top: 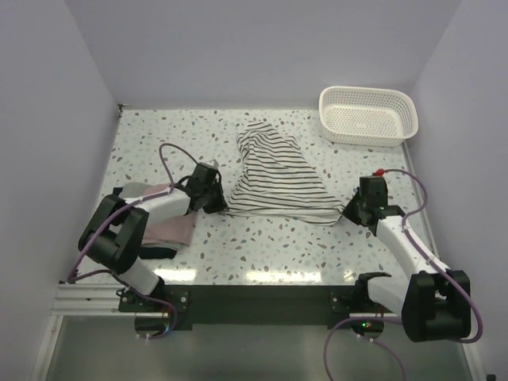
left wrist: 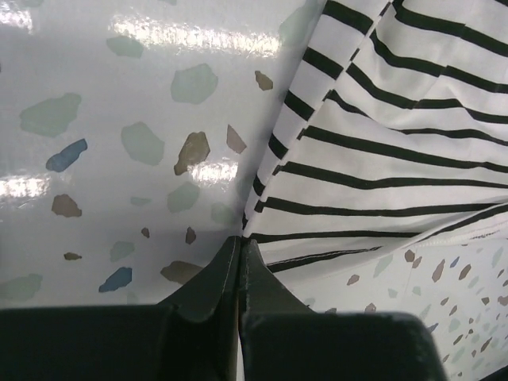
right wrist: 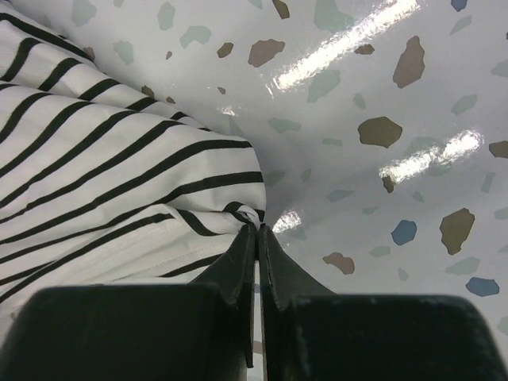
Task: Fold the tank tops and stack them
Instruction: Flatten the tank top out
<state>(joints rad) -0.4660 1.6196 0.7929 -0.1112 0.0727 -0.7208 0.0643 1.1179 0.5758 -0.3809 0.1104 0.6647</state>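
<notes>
Striped tank top (top: 274, 178) mid-tabletop (top: 278, 246), hem near. Left end effector (top: 218, 200) and right end effector (top: 352, 211) each pinched shut on a near corner. We'd lift both evenly, keep cloth taut, fold toward far end.

Pink top (top: 176, 230), dark top (top: 157, 252) half-hidden under left arm (top: 151, 208).

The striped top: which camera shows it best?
The top external view: the whole striped top lies on the table. Each wrist view shows just one corner, pinched by the left gripper or the right gripper.
</notes>
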